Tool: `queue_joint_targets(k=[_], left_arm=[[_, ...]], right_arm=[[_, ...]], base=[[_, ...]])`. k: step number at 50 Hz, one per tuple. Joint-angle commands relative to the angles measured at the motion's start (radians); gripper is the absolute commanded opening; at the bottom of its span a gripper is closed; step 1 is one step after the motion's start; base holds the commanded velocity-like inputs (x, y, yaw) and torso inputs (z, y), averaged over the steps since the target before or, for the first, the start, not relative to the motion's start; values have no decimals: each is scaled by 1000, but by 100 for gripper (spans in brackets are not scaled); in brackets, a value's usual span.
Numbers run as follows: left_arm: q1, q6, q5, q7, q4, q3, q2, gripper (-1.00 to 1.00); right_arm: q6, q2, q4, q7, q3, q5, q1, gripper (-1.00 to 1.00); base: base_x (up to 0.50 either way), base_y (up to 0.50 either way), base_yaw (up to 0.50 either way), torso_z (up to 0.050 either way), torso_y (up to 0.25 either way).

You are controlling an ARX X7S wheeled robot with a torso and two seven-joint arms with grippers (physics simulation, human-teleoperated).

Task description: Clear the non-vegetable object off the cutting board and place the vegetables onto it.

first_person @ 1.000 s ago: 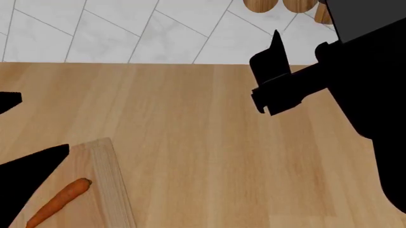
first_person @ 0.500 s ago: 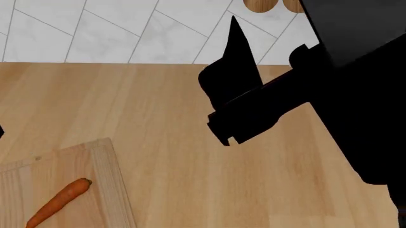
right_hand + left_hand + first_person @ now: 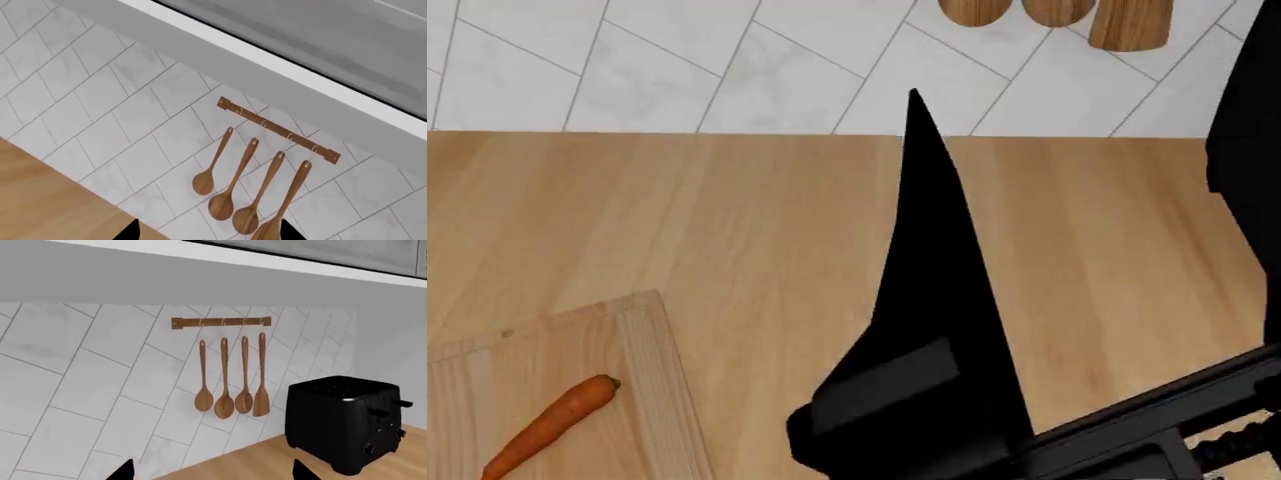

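The orange carrot (image 3: 554, 425) lies on the light wooden cutting board (image 3: 657, 380), whose corner shows at the bottom left of the head view. The cheese wedge and the chili pepper are out of view. My right gripper (image 3: 918, 150) is a large black shape raised close to the head camera, pointing at the back wall, right of the board. In the right wrist view its fingertips (image 3: 130, 231) stand wide apart with nothing between them. My left gripper (image 3: 210, 475) is out of the head view; its fingertips (image 3: 123, 471) are wide apart and empty, facing the wall.
Several wooden spoons (image 3: 230, 375) hang from a rail on the tiled wall, also seen in the right wrist view (image 3: 247, 185). A black toaster (image 3: 343, 422) stands on the wooden counter (image 3: 761, 230) by the wall.
My right arm has swung left and closer to the head camera, now covering the middle of that view. My left gripper has left the head view at the left edge.
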Motion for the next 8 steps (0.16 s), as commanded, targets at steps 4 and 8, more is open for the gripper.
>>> queue_joint_targets(k=[4, 8], left_arm=[[-61, -38, -114, -102, 10, -81, -7, 100], [539, -330, -205, -152, -2, -681, 201, 100]], right_arm=[[-208, 225, -182, 52, -73, 217, 139, 100], [-234, 253, -211, 53, -90, 244, 133, 100]], base=[[0, 0, 0, 0, 0], [0, 0, 0, 0, 0]])
